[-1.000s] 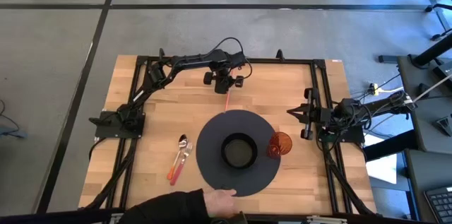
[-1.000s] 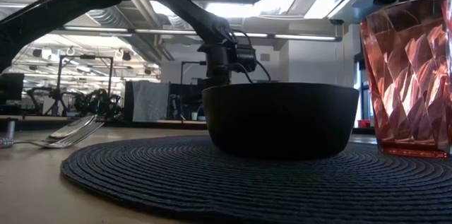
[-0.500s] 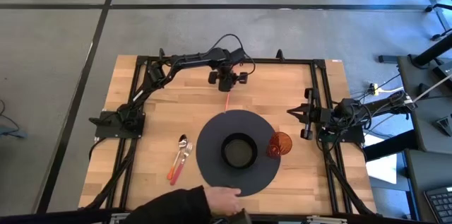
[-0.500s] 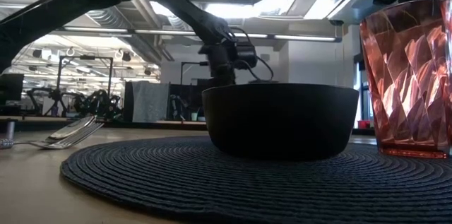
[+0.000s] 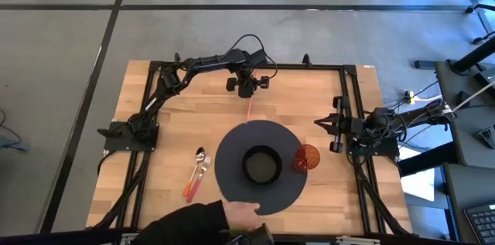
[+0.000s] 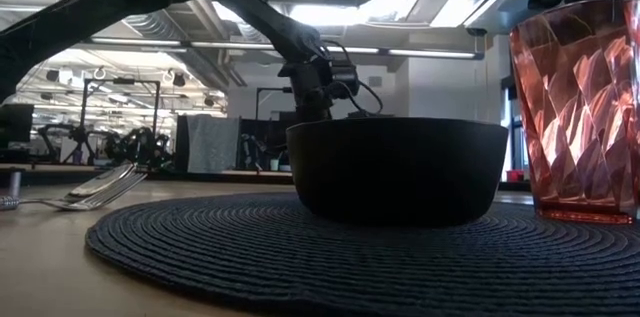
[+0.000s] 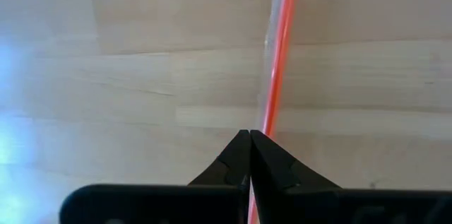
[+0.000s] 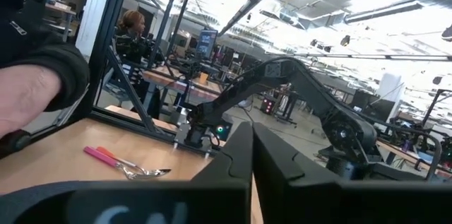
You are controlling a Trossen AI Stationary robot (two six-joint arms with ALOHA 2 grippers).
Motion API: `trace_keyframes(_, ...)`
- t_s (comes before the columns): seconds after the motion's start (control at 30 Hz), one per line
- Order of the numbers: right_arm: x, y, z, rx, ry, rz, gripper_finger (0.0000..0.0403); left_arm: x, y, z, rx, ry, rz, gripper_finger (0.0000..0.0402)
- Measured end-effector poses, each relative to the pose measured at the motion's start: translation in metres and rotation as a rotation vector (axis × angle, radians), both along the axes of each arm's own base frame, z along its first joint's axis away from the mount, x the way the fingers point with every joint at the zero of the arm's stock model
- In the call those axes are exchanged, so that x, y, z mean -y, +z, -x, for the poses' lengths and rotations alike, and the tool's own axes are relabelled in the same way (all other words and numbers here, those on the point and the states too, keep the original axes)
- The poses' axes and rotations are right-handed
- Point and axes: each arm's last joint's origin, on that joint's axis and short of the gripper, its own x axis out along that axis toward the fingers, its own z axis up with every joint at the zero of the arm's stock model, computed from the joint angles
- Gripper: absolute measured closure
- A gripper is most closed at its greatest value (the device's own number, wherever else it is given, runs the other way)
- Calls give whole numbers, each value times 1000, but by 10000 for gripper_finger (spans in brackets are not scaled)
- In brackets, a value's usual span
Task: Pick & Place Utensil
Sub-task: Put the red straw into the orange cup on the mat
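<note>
Wooden table [image 5: 162,133] carries a mat [image 5: 261,166], bowl [image 5: 261,165], cup [image 5: 306,158]. Far side, left gripper [image 5: 247,87] pinches an orange utensil [image 5: 249,109], probably a knife: light, stiff, slick; grip mid-handle. Right gripper [image 5: 319,124] waits, clenched empty.

A dark bowl [image 5: 262,165] sits centred on a round woven placemat [image 5: 232,185]. A red faceted tumbler [image 5: 307,158] stands upright at the placemat's edge. A person's dark sleeve [image 5: 186,228] lies at the table's near edge.
</note>
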Motion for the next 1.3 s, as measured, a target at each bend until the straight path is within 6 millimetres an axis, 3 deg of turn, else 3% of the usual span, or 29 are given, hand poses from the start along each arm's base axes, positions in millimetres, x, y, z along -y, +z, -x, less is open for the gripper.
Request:
trace_keyframes(0.17, 0, 0, 0, 0, 1, -4, 394, 3, 1, 2, -15, 22, 58, 400)
trace_keyframes(0.27, 0, 0, 0, 0, 1, -4, 386, 5, 13, 3, -29, 76, 137, 400)
trace_keyframes(0.43, 0, 0, 0, 0, -1, 5, 389, 9, 43, 4, 31, 163, 454, 400)
trace_keyframes(0.57, 0, 0, 0, 0, -5, 20, 399, 9, 54, 0, 85, 229, 619, 400)
trace_keyframes(0.93, 0, 1, 0, 11, 3, -14, 384, 2, 14, -9, -105, 597, 918, 400)
trace_keyframes(1.1, 0, 1, 0, 9, 7, -31, 384, -3, 18, -8, -156, 765, 987, 400)
trace_keyframes(1.23, 0, 0, 0, 1, 10, -38, 394, -9, 25, -20, -72, 798, 1085, 400)
trace_keyframes(1.3, 0, 0, 0, -1, 12, -47, 398, -11, 28, -23, -102, 913, 1141, 400)
